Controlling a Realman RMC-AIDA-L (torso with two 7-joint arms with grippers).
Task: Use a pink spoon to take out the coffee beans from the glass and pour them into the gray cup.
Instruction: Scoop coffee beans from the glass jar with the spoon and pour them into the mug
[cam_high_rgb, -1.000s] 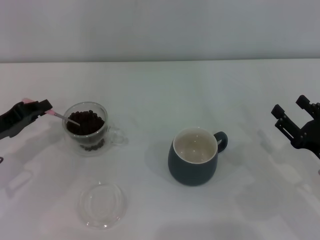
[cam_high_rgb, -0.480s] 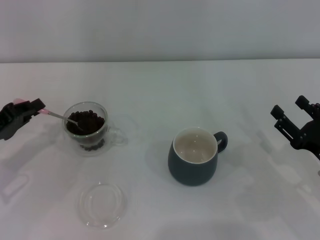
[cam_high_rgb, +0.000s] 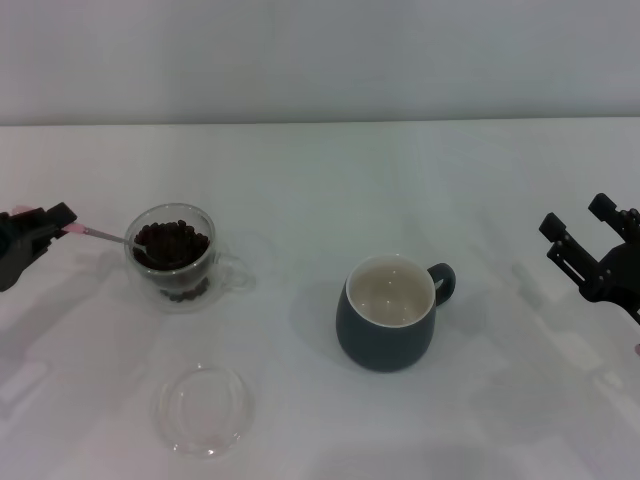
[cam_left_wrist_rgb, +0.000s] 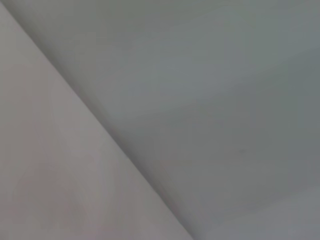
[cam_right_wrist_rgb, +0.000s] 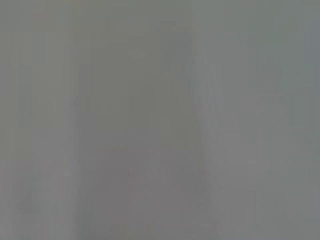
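At the left edge of the head view the left gripper (cam_high_rgb: 58, 222) has its jaws clamped on the pale handle of the pink spoon (cam_high_rgb: 100, 235), whose silver neck slants down over the rim of the glass (cam_high_rgb: 172, 258), the bowl resting among the coffee beans (cam_high_rgb: 172, 246) heaped inside. The glass stands on the white bench (cam_high_rgb: 320, 190) with its handle pointing toward the gray cup (cam_high_rgb: 388, 313) — well apart, to its right, cream inside showing. A shallow clear dish (cam_high_rgb: 204, 407) lies nearer the robot, below the glass. The right gripper (cam_high_rgb: 582, 240) hangs at the far right, jaws apart, holding nothing.
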